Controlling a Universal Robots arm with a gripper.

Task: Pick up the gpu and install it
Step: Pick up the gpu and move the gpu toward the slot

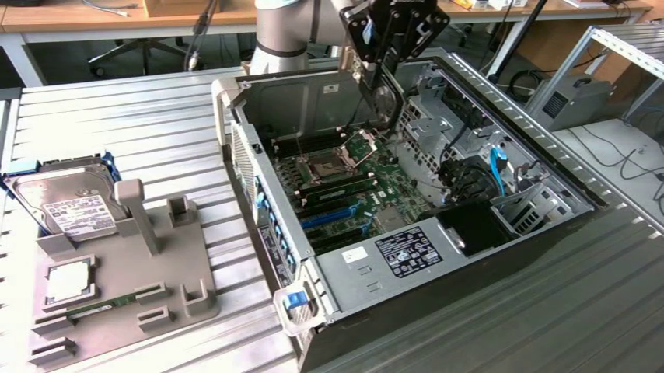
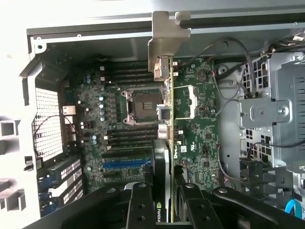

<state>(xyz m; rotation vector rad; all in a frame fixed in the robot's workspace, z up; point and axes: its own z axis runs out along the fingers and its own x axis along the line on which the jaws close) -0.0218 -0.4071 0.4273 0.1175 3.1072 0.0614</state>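
Note:
My gripper hangs over the back of the open computer case, shut on the gpu. In the wrist view the gpu shows edge-on between the black fingers. Its tan-silver bracket is at the far end, towards the case's rear wall. The card is held above the green motherboard, clear of it. The blue expansion slots lie off to one side of the card's edge. In the exterior view these slots are nearer the camera than the gripper.
A grey parts holder at the exterior view's left carries a silver hard drive, a CPU and a green RAM stick. Drive cages and blue cables occupy the case's right side. The arm's base stands behind the case.

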